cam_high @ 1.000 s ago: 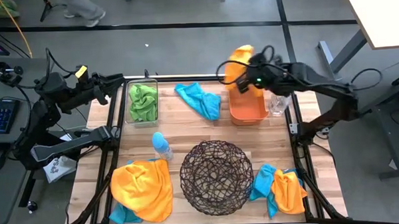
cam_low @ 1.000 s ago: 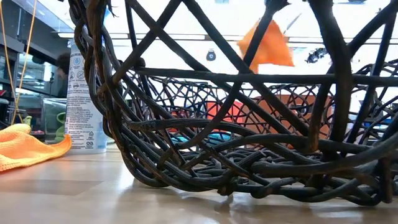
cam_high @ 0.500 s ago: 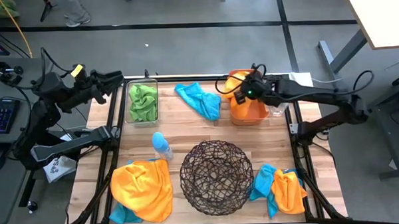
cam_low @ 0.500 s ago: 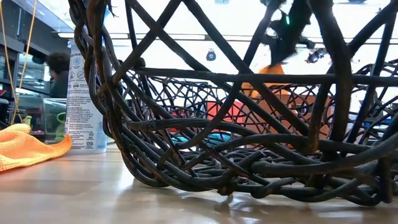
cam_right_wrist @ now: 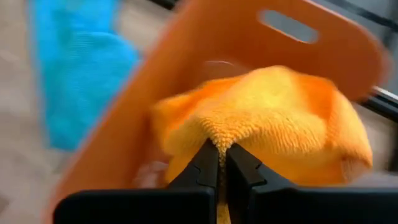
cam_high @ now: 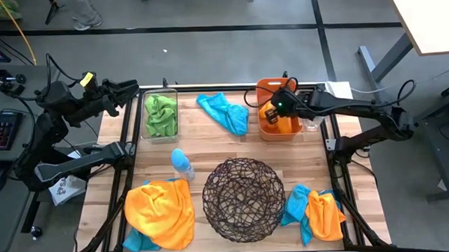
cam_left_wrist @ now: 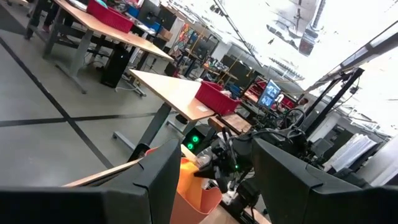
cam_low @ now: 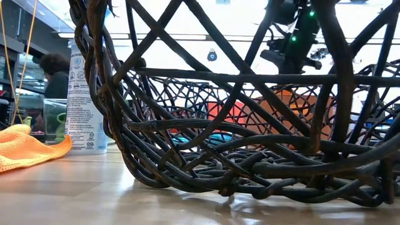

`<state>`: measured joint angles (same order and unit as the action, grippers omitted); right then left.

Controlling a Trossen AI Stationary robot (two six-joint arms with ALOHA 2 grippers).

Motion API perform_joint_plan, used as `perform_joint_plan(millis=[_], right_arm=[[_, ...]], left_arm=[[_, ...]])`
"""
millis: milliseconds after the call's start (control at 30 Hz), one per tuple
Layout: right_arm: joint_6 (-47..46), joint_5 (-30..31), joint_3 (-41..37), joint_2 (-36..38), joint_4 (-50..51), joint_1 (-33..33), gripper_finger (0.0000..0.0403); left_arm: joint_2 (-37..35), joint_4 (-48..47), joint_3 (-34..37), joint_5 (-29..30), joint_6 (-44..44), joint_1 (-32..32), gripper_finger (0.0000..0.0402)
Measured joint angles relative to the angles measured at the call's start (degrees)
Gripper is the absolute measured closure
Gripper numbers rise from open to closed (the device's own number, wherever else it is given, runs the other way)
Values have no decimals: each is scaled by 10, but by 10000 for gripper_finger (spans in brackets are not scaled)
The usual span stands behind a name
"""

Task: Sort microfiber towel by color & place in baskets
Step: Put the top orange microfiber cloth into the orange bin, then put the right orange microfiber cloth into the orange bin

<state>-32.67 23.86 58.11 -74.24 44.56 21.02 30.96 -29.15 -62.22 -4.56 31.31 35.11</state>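
Observation:
My right gripper (cam_high: 273, 111) is down inside the salmon-orange basket (cam_high: 269, 89) at the far right, shut on an orange towel (cam_high: 286, 124) that lies bunched in it. A green towel (cam_high: 161, 115) fills the clear bin (cam_high: 145, 114). One turquoise towel (cam_high: 224, 112) lies flat between the two bins. The round wire basket (cam_high: 243, 199) stands near the middle. A big orange towel (cam_high: 161, 212) rests over a turquoise one (cam_high: 134, 240) near left. A turquoise and orange pair (cam_high: 314, 213) lies near right. My left gripper (cam_left_wrist: 211, 186) waits open off the table's far left corner. My right gripper (cam_right_wrist: 222, 163) pinches a raised fold (cam_right_wrist: 219, 138) on top of the orange towel between its two fingertips. It comes slanting down from above. The towel's bulk (cam_right_wrist: 292, 118) sits heaped in the salmon-orange basket, slack around the pinch.
A small blue-capped white bottle (cam_high: 182, 164) stands left of the wire basket. A clear cup-like object (cam_high: 312, 120) sits just right of the salmon basket. In the low view the wire basket (cam_low: 250, 162) fills the foreground. Bare wood shows in the table's middle.
My right gripper has come down from above the salmon-orange basket into it, still shut on the orange towel. The towel hung high over the basket's far end a second ago; it now lies heaped inside the basket.

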Motion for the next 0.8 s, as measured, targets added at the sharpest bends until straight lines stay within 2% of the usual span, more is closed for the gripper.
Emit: perform_joint_plan(millis=[100, 167, 367, 433, 533, 700, 800], right_arm=[[16, -26, 0, 0, -14, 5, 387], [20, -54, 0, 0, -9, 14, 361], [62, -168, 0, 6, -6, 35, 237], [72, -205, 12, 16, 26, 42, 195], [72, -210, 52, 35, 89, 47, 145], [39, -224, 106, 105, 151, 16, 111], [-38, -265, 106, 156, 197, -33, 111]], left_arm=[[0, 0, 0, 0, 0, 0, 216], [0, 0, 0, 0, 0, 0, 216], [0, 0, 0, 0, 0, 0, 216], [0, 0, 0, 0, -1, 0, 216], [0, 0, 0, 0, -4, 0, 216], [0, 0, 0, 0, -4, 0, 216], [0, 0, 0, 0, -4, 0, 216]])
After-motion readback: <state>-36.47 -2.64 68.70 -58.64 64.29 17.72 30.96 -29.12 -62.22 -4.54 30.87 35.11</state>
